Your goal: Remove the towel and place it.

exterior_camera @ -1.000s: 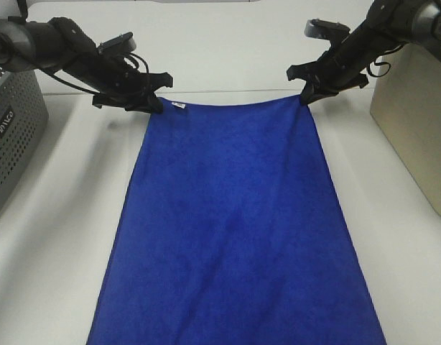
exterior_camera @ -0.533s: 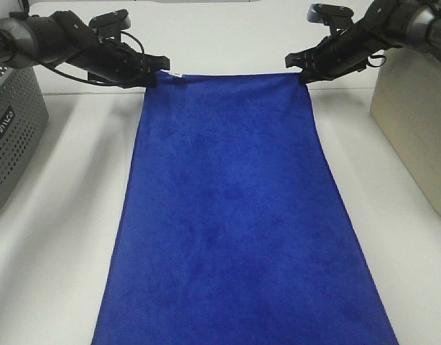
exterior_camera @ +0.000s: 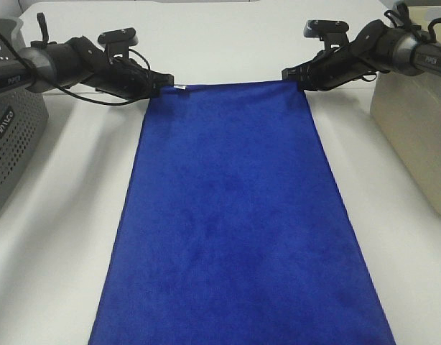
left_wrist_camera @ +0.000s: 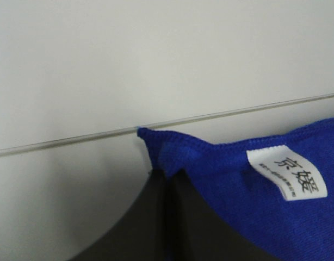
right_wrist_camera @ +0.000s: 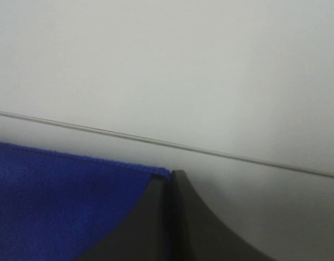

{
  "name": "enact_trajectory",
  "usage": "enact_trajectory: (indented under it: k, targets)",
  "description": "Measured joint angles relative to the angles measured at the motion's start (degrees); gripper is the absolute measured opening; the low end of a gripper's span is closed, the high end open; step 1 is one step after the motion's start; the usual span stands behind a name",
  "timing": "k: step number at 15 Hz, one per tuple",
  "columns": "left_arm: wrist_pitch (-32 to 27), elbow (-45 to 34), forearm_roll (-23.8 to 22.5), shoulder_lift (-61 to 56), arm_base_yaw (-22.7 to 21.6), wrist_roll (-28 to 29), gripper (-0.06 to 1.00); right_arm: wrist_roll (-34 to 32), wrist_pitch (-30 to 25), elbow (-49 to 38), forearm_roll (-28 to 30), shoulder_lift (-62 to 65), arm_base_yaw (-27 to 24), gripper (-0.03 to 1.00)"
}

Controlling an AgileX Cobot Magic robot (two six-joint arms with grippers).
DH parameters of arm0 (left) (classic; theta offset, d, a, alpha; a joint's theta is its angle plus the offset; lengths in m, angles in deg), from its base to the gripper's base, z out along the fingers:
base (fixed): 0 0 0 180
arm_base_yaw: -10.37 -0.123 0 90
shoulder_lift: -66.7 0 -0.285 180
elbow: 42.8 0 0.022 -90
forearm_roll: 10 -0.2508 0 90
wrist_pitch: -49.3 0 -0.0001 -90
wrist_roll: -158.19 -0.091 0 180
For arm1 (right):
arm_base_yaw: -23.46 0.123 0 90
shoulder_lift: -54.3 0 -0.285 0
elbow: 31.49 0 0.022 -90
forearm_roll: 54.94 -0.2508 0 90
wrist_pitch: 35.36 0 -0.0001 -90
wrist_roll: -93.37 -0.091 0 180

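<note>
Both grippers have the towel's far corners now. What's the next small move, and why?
Probably keep both shut and draw the corners on together. The left gripper and right gripper pinch the towel, which is spread flat down the table.

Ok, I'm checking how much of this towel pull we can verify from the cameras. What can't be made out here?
- Towel, high view: its near end is cut off by the frame's bottom edge.
- Grey basket and beige container, high view: both cropped by the side edges, insides unseen.
- Tag, left wrist view: the small print is too fine to read.
- Right gripper, right wrist view: the pinched towel corner is hidden between its closed fingers.
</note>
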Motion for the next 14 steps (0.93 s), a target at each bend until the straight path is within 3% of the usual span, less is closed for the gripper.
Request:
enact_trajectory:
  k: [5,14]
  targets:
    - [2.64,0.80,0.00,1.03,0.29,-0.97,0.00,0.23,4.81,0.00,-1.03,-0.74,0.23,0.02]
    - [6.02,1.09,0.17,2.12,0.46,-1.95,0.00,0.46,6.07,0.00,-1.09,-0.74,0.34,0.02]
